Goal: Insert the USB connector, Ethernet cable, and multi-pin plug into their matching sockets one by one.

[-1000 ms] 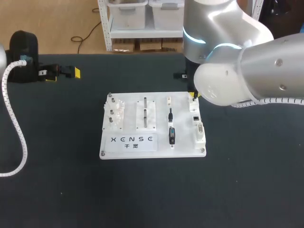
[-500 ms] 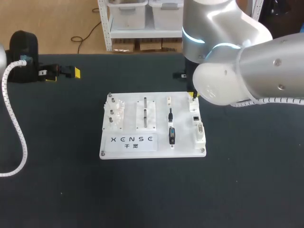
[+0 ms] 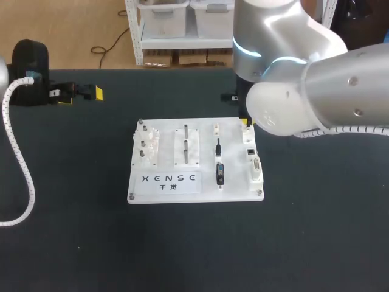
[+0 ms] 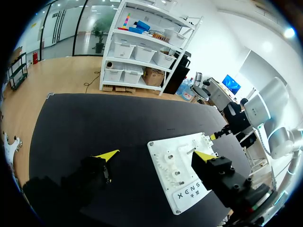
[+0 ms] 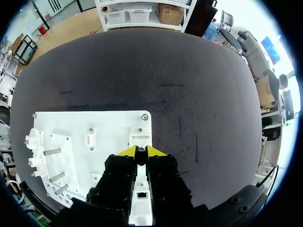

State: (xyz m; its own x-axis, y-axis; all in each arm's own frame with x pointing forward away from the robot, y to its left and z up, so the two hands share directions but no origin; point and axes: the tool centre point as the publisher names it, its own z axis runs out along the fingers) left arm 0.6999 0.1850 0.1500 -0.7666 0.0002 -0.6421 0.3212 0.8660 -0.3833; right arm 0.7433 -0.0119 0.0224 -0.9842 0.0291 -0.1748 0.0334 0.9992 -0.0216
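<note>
The white board (image 3: 200, 131) lies mid-table, with a column of sockets (image 3: 252, 159) along its right edge. Two black plugs (image 3: 219, 173) rest in holders left of that column. My right gripper (image 3: 247, 123) is at the board's far right corner, mostly hidden under its own arm. In the right wrist view it (image 5: 141, 151) stands over the top socket block (image 5: 140, 137), shut on a small dark connector between its yellow tips. The Ethernet socket (image 5: 141, 194) shows under the fingers. My left gripper (image 3: 79, 92) is open and empty at the table's far left, well away from the board (image 4: 165, 152).
White pegs and posts (image 3: 146, 141) stand on the board's left half, and three upright pins (image 3: 185, 143) in its middle. The left arm's ribbed cable (image 3: 24, 176) loops over the table's left side. Dark table surface surrounds the board.
My right arm has edged very slightly to the left over the board's far right corner. Nothing else has moved.
</note>
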